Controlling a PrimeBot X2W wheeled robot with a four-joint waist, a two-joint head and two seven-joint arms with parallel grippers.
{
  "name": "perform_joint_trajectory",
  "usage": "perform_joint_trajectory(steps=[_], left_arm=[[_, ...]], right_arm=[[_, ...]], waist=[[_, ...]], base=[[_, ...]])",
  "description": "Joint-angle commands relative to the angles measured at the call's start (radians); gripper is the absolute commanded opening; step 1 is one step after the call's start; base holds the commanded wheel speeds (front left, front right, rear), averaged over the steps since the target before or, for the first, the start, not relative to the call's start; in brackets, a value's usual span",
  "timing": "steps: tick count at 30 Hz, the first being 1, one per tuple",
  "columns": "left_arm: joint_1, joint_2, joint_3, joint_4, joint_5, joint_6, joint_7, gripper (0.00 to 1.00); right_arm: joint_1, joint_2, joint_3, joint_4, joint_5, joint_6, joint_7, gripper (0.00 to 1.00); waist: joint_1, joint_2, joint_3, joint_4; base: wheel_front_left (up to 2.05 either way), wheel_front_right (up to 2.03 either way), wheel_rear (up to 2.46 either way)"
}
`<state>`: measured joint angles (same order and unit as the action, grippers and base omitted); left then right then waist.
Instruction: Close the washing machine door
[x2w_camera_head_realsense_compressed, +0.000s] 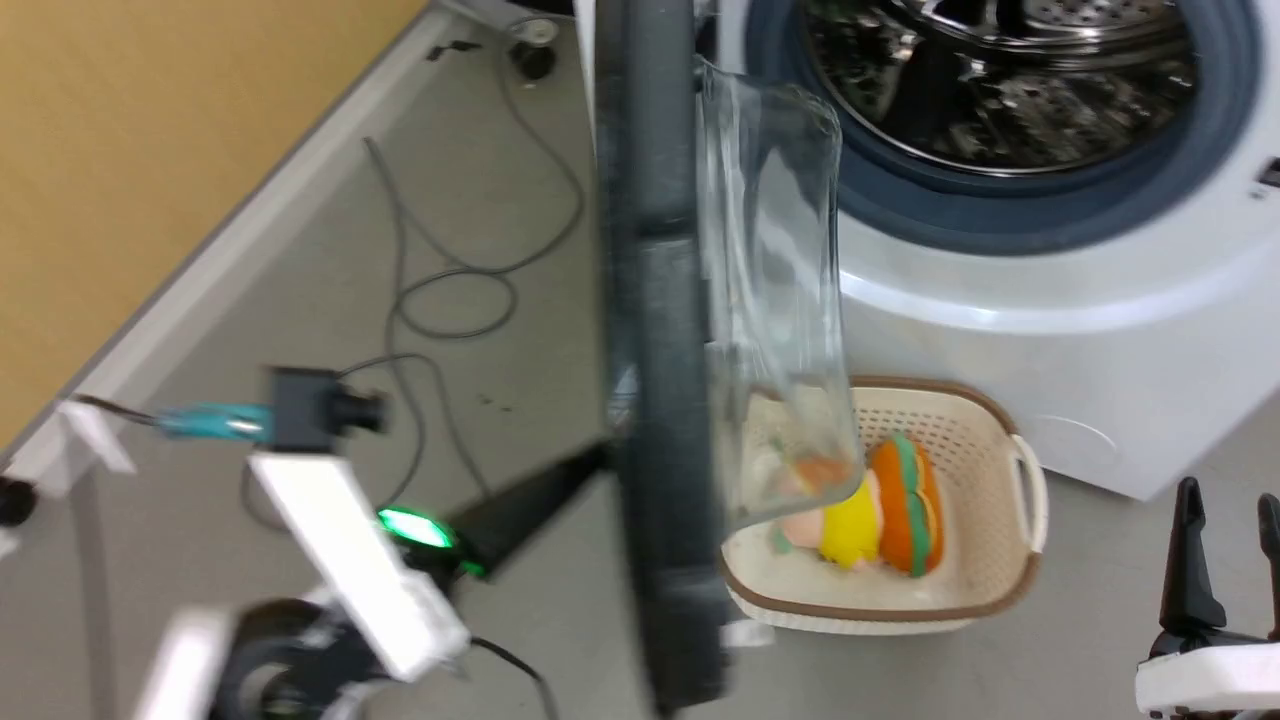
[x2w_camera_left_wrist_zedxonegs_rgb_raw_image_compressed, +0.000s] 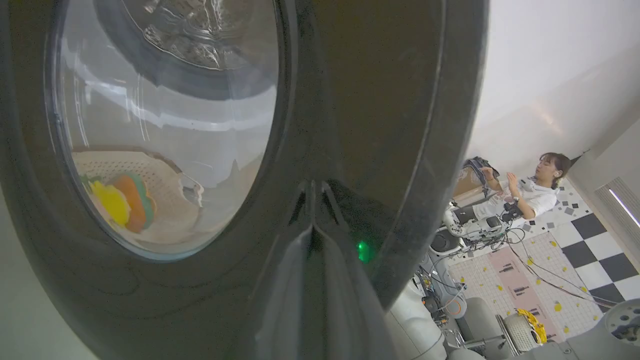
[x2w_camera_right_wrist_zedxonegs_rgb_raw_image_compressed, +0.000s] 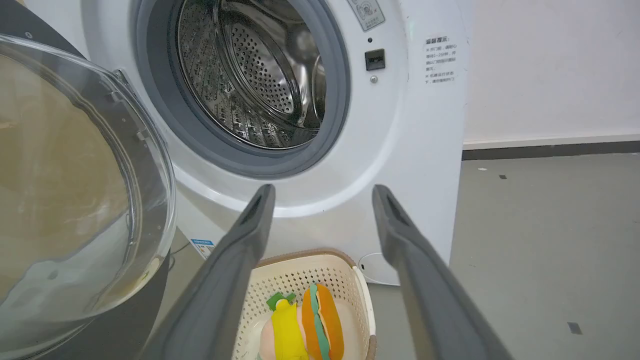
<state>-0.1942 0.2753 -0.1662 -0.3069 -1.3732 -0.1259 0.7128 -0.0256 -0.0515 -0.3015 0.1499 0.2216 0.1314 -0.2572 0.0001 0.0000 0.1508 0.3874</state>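
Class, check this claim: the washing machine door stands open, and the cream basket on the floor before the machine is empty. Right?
One error: the cream basket is not empty; it holds a colourful soft toy, as the right wrist view shows. The washing machine door does stand open.

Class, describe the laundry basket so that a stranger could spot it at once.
Find the white washing machine with its round door open. On the floor before it sits a cream basket. Perforated walls, a brown rim and a colourful toy inside set it apart.
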Motion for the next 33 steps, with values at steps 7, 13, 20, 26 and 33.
perform_joint_trajectory(steps=[7,13,20,26,33], left_arm=[[-0.047,-0.102,-0.193,0.080,-0.010,-0.005,-0.178,0.00],[-0.134,-0.145,-0.271,0.180,0.013,-0.005,-0.368,0.00],[-0.227,-0.138,-0.373,0.295,0.021,-0.005,-0.545,0.00],[-0.287,-0.132,-0.429,0.390,0.030,-0.005,-0.685,0.00],[-0.335,-0.086,-0.537,0.474,-0.005,-0.005,-0.799,0.00]], right_arm=[[-0.029,0.001,0.005,-0.004,0.005,-0.001,-0.005,1.00],[-0.050,0.001,0.015,-0.004,0.006,-0.001,-0.005,1.00],[-0.069,0.001,0.024,-0.005,0.013,-0.001,-0.005,1.00],[-0.071,0.001,0.028,-0.001,0.025,-0.001,-0.005,1.00],[-0.063,0.001,0.079,-0.007,0.066,-0.001,-0.005,1.00]], waist=[[-0.0001,0.0000,0.026,-0.133],[-0.0001,0.0000,0.050,-0.227],[-0.0001,0.0000,0.070,-0.338],[-0.0001,0.0000,0.076,-0.400],[-0.0001,0.0000,0.069,-0.450]], base=[[0.00,0.00,0.00],[0.00,0.00,0.00],[0.00,0.00,0.00],[0.00,0.00,0.00],[0.00,0.00,0.00]])
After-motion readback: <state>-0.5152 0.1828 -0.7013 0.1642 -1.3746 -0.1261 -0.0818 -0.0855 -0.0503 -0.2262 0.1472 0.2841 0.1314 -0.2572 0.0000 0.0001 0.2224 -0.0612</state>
